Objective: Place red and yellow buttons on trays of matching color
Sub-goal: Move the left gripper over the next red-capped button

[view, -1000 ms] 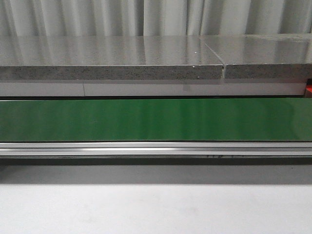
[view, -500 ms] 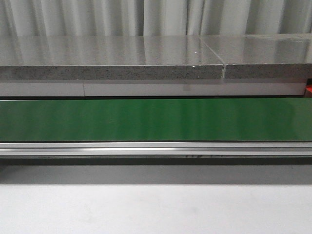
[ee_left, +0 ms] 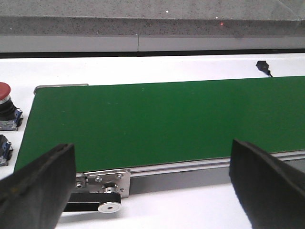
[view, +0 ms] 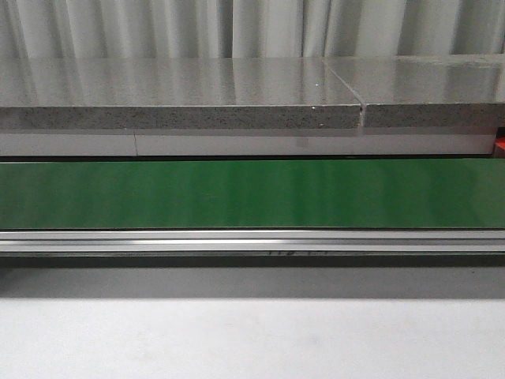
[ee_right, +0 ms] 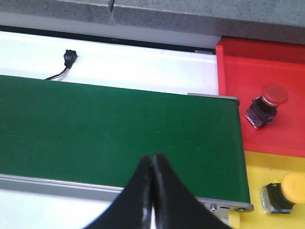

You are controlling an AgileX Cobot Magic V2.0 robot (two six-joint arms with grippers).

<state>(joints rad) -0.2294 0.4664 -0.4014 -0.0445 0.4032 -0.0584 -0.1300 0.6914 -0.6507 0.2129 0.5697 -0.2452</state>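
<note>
Front view is pretty bare: just the green conveyor belt (view: 252, 193) running across the whole width, an aluminium rail (view: 252, 241) along its near edge, and a grey speckled stone slab (view: 181, 95) behind it. White bench (view: 252, 339) in the foreground. No arms, buttons or trays show here, apart from a tiny red sliver at the far right edge, too small to call.

Left wrist view: the left pincer (ee_left: 155, 181) is spread wide, its two black fingers far apart at the frame's lower corners, nothing between them. It hangs over the near edge of the belt, by the roller end. Off that end of the belt, on the white bench, sits a red button (ee_left: 5, 106) on a dark base, and another dark base beside it that's cut off by the frame edge.

Right wrist view: the right pincer (ee_right: 152, 191) is closed tight, fingertips pressed together, holding nothing, over the belt near its end. Past the end sits the red tray (ee_right: 238, 67) with a second red button (ee_right: 267, 105) lying tilted on it. Next to it is the yellow tray (ee_right: 267, 167) with a yellow button (ee_right: 285, 192) on it.
</note>
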